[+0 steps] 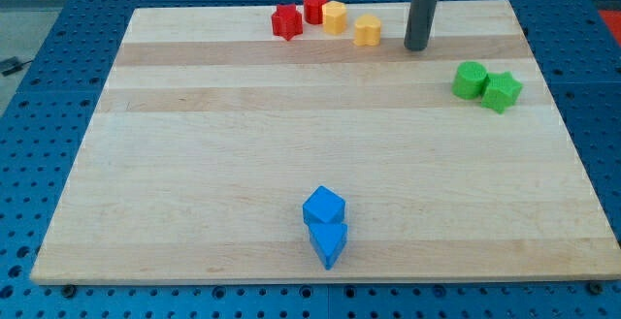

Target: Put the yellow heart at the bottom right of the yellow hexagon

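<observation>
Two yellow blocks sit near the view's top edge of the wooden board (pixel 194 144). The one that looks like the yellow heart (pixel 367 30) lies to the lower right of the other, which looks like the yellow hexagon (pixel 334 16). They are close together but a small gap shows between them. My tip (pixel 416 47) rests on the board to the right of the heart, about a block's width away, touching no block.
A red star (pixel 285 22) and a red round block (pixel 314 7) sit just left of the hexagon. A green round block (pixel 471 80) and a green star (pixel 502 91) touch at the right. Two blue blocks (pixel 323 207) (pixel 329 243) touch near the bottom middle.
</observation>
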Robot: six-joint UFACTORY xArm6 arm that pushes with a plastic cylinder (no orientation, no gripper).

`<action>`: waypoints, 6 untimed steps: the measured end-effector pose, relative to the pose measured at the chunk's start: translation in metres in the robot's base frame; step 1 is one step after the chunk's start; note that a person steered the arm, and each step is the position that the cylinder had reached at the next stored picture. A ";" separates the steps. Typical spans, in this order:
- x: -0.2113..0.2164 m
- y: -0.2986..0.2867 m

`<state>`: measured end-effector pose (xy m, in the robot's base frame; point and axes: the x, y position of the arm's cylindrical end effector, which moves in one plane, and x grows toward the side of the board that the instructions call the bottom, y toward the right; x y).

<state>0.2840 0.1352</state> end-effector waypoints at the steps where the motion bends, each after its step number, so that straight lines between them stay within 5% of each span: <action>1: -0.008 -0.017; 6: -0.014 -0.062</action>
